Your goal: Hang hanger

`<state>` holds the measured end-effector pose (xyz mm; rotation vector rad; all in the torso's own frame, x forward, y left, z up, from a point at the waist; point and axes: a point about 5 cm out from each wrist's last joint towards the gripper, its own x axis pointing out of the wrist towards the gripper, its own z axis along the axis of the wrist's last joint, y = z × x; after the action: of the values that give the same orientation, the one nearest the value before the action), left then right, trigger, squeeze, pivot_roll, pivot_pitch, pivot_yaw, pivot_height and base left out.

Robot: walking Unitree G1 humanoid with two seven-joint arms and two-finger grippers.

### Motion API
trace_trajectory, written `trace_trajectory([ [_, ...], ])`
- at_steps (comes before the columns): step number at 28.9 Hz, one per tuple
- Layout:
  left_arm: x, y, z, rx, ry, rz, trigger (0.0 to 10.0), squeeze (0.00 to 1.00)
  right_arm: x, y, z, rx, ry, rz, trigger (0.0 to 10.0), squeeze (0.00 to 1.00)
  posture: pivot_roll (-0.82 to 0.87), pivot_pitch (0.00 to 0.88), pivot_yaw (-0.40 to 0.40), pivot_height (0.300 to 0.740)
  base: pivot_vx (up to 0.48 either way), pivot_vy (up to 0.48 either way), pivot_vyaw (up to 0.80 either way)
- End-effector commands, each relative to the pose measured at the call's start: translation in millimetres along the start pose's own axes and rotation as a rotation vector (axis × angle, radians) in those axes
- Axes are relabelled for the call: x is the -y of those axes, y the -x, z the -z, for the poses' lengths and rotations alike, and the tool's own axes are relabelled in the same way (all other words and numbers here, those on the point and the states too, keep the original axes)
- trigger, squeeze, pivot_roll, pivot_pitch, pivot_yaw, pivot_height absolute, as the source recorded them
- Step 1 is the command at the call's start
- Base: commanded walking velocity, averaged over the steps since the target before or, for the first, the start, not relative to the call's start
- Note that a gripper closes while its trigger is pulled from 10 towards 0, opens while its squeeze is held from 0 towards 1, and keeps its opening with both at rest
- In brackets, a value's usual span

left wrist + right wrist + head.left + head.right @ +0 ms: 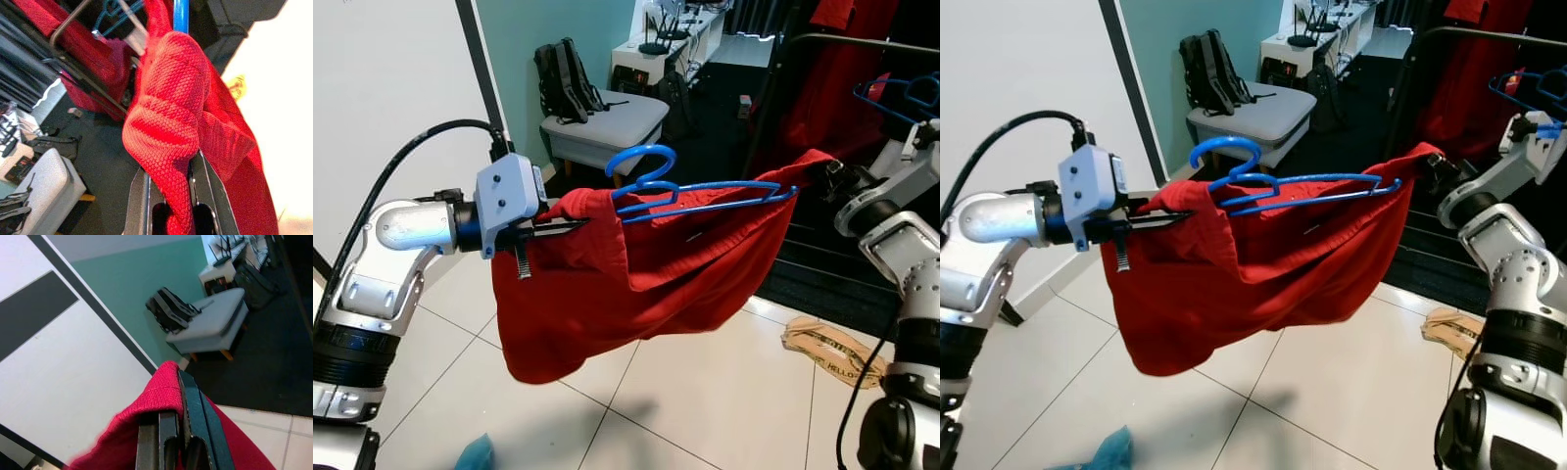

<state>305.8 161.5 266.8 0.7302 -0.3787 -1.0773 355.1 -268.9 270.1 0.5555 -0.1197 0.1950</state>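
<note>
Tiled floor (705, 392); both pincers stretch red garment (636, 264) under blue hanger (685, 191).

Home rm w/ tiled floor (705, 392), grey bench (607, 122) + backpack (563, 78), clothes rail (862, 41).

There are two silver robot arms, the left gripper (570, 226) and the right gripper (824, 172), each pinching one red knitted garment (636, 284). One blue wire hanger (690, 191) is partly inside it. One grey upholstered bench (607, 119) carries one black backpack (566, 78).
</note>
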Motion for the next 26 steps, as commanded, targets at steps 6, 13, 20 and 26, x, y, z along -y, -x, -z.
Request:
trace_trajectory([
  [6,5.5,-0.8,12,-0.099,-0.043,-0.025,10.0,0.0,-7.6,-8.7,-10,0.037,0.003,-0.002,0.0,0.0,0.01,0.029,0.001,0.74,0.0,0.0,0.0],
  [13,-2.3,0.0,23,-0.19,-0.038,-0.126,10.0,0.0,-14.9,-10.5,-12,0.039,0.001,-0.027,0.0,0.0,0.01,0.029,0.004,0.74,0.0,0.0,0.0],
  [20,-16.1,-1.7,31,-0.249,-0.054,-0.261,10.0,0.0,-24.8,-14.1,1,-0.004,0.039,-0.051,0.0,0.0,0.0,0.025,0.002,0.74,0.0,0.0,0.0],
  [26,-21.9,-2.5,25,-0.212,-0.046,-0.289,10.0,0.0,-28.9,-16.2,10,-0.036,0.059,-0.065,0.0,0.0,0.0,0.022,0.002,0.74,0.0,0.0,0.0],
])
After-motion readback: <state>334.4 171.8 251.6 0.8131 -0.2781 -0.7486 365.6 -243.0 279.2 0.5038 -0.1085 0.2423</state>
